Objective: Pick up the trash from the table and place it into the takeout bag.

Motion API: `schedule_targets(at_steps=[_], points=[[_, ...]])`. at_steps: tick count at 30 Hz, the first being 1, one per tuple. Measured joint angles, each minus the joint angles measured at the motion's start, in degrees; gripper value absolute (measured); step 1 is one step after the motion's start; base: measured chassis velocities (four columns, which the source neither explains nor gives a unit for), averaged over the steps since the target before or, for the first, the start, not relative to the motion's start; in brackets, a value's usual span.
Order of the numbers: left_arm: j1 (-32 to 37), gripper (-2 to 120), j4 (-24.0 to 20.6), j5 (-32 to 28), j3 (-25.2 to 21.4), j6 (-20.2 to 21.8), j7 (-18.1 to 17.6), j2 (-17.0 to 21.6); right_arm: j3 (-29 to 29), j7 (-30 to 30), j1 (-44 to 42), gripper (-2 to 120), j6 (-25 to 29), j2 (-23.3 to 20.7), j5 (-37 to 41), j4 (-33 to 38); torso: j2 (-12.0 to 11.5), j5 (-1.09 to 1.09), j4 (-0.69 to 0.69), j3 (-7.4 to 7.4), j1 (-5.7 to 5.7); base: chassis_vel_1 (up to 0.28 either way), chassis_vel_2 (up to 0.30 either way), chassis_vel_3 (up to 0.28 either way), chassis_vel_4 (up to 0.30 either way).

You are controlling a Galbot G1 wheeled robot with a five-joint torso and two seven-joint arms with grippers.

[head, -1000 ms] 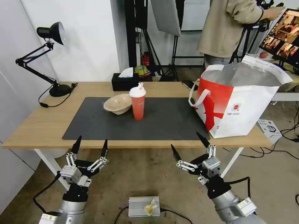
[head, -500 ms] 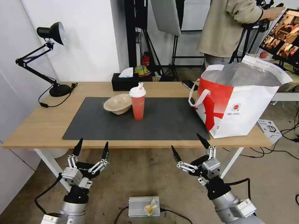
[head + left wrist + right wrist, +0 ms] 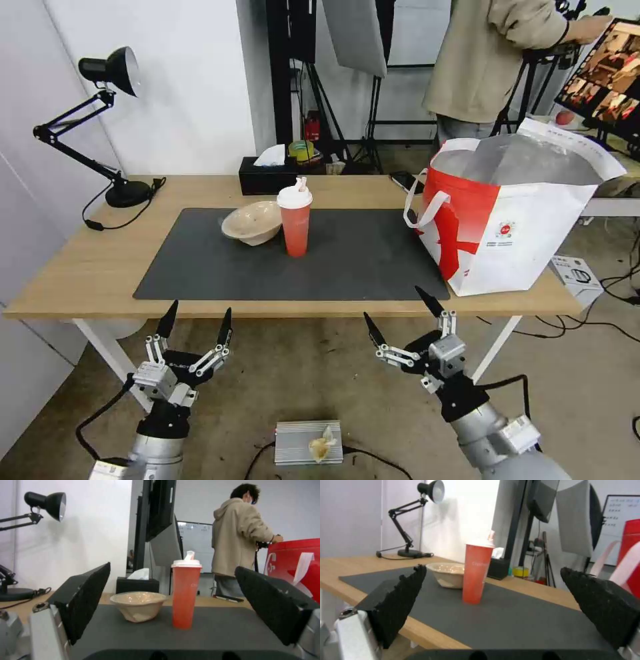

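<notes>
Here, both end effectors were held with fingers spread apart and empty, above and in front of the surface's (image 3: 100, 267) near edge: the left end effector (image 3: 195, 325) ahead of the beige bowl (image 3: 252, 222), the right end effector (image 3: 398, 313) nearer the takeout bag (image 3: 520, 233). The red cup (image 3: 294, 221) stood upright on the dark mat (image 3: 333, 267), just beside the bowl. A risk was judged: the tall cup could be tipped by a finger reaching for the bowl. Both arms were raised from below, fingertips pointed up and forward over the surface.
</notes>
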Motion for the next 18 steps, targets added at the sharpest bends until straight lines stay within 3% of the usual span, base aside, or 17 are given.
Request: schedule_targets(at_steps=[18], points=[[-0.4, 100, 1.4, 0.7, 0.7, -1.0, 0.3, -0.3, -4.5, 1.9, 15.1, 100, -6.2, -8.4, 14.6, -3.1, 0.0, 0.00, -0.02, 0.00, 0.00, 0.000, 0.000, 0.000, 0.000]])
